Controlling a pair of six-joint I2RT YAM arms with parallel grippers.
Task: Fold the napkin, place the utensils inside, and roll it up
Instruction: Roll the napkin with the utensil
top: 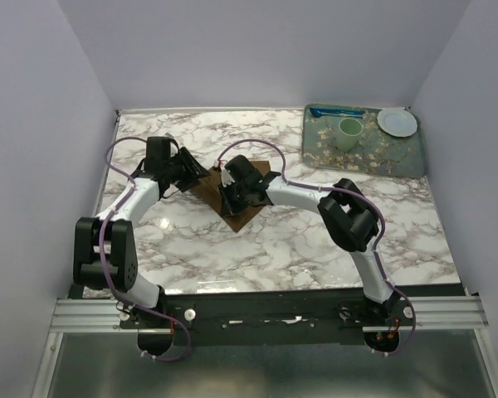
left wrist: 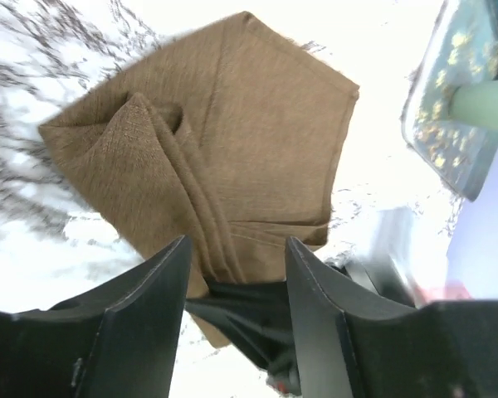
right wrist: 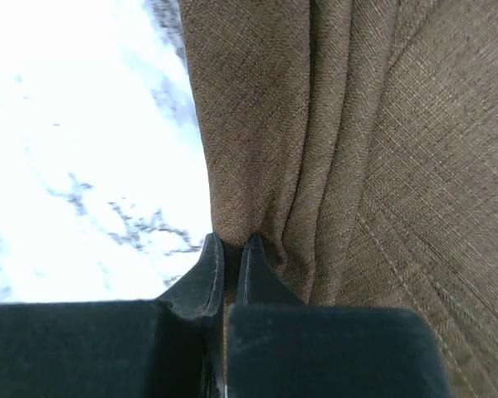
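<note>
The brown napkin (top: 247, 209) lies mostly spread out on the marble table, mostly under the two grippers. In the left wrist view the napkin (left wrist: 257, 141) has a thick fold along its left side. My left gripper (left wrist: 236, 249) is open just off the napkin's near edge, nothing between its fingers (left wrist: 149, 290); it sits at the napkin's left corner (top: 197, 174). My right gripper (right wrist: 231, 242) is shut on a pinched fold of the napkin (right wrist: 357, 166), at its front-left edge. The utensils are on the tray.
A patterned tray (top: 315, 149) stands at the back right with a pale green cup (top: 349, 133), a white plate (top: 397, 122) and a bright blue plastic utensil (top: 336, 111). The tray (left wrist: 448, 116) and cup (left wrist: 485, 104) also show in the left wrist view.
</note>
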